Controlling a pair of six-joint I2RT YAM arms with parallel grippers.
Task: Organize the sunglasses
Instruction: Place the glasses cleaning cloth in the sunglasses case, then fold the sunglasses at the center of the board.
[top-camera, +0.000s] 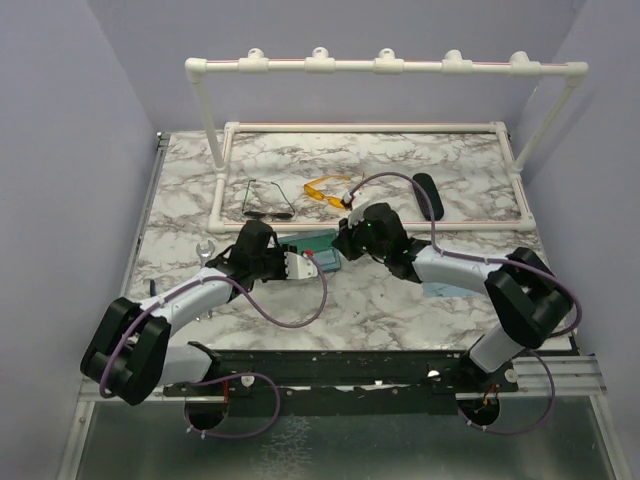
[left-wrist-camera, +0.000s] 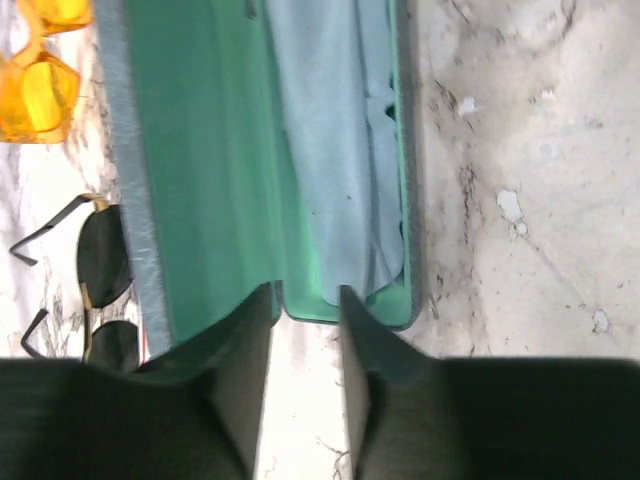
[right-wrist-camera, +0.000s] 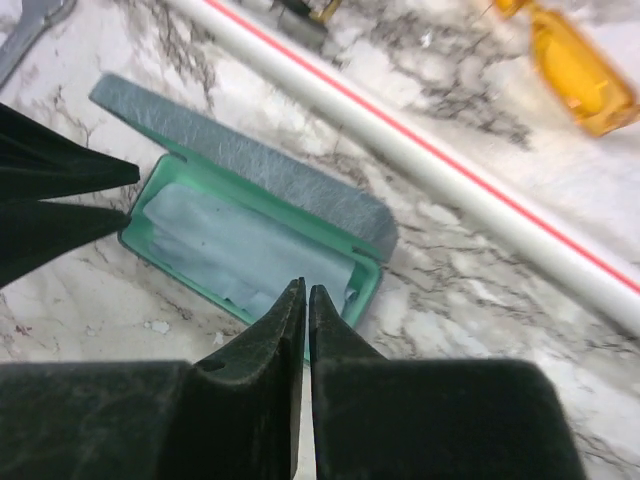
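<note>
The dark wire-framed sunglasses (top-camera: 266, 203) (left-wrist-camera: 103, 262) lie on the marble table, left of the translucent yellow-orange sunglasses (top-camera: 327, 190) (left-wrist-camera: 38, 92) (right-wrist-camera: 581, 68). In front of them a rectangular case (top-camera: 322, 241) (left-wrist-camera: 210, 170) (right-wrist-camera: 262, 178) lies open, grey outside and green inside, with a pale blue cloth (left-wrist-camera: 335, 150) (right-wrist-camera: 235, 250) in it. My left gripper (top-camera: 300, 263) (left-wrist-camera: 305, 300) is open at the case's near end, with nothing between its fingers. At the case's other end my right gripper (top-camera: 345, 240) (right-wrist-camera: 304, 292) hangs shut and empty, with only a thin slit between its tips.
A white PVC pipe frame (top-camera: 385, 67) (right-wrist-camera: 450, 170) stands over the back half of the table. A black oval case (top-camera: 428, 195) lies right of the yellow pair. A small wrench (top-camera: 205, 250) (right-wrist-camera: 30, 22) lies at the left. Something pale blue (top-camera: 440, 290) shows under my right forearm.
</note>
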